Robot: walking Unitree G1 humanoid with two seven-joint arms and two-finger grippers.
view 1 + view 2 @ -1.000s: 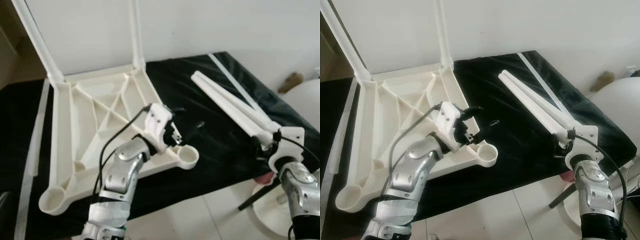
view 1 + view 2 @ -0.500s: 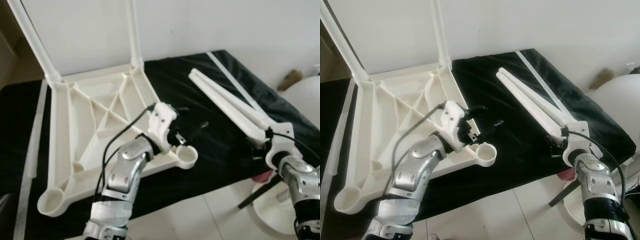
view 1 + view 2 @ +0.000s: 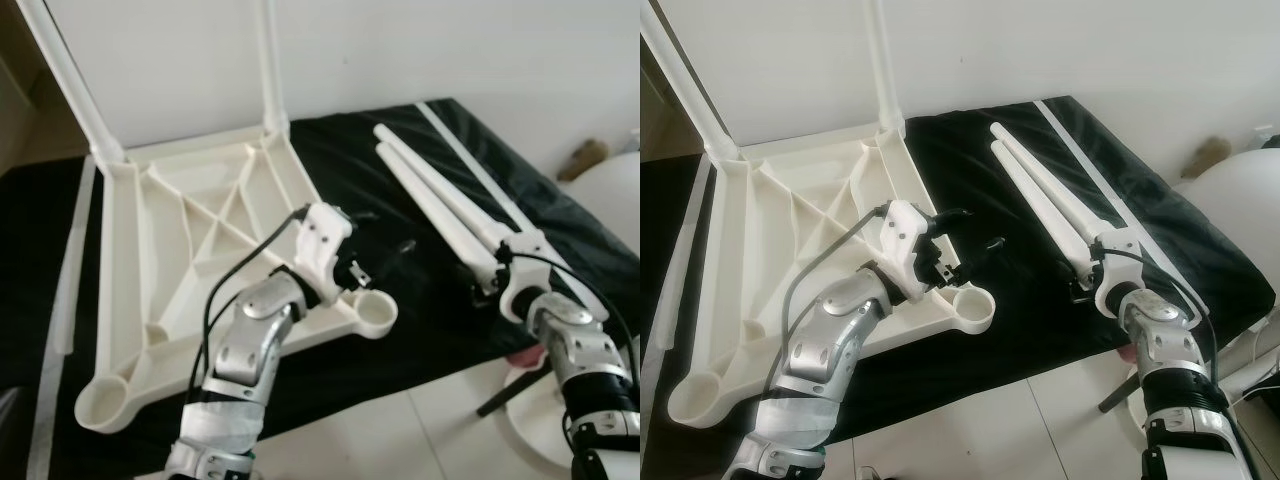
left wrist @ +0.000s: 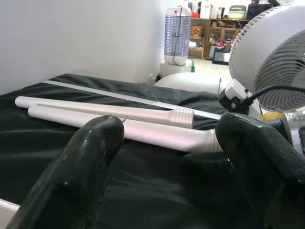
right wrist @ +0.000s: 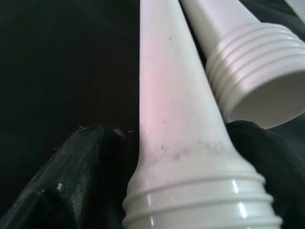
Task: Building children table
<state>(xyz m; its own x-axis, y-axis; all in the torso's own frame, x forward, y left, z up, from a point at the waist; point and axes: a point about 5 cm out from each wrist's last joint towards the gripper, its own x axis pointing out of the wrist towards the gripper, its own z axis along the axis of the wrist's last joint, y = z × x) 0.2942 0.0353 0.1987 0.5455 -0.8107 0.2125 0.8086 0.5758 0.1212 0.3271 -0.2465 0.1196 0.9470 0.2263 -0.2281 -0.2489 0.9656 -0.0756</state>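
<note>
Here we saw the right gripper reached forward over the black cloth, its fingers spread around the threaded near end of one long tapered white plastic table leg; a second leg lay beside it. The left gripper hovered open near the upturned white ribbed plastic tabletop on the left. We read no writing.

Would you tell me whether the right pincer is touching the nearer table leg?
Cannot tell: in the right wrist view the right pincer straddles the nearer table leg, yet no finger contact shows plainly.
</note>
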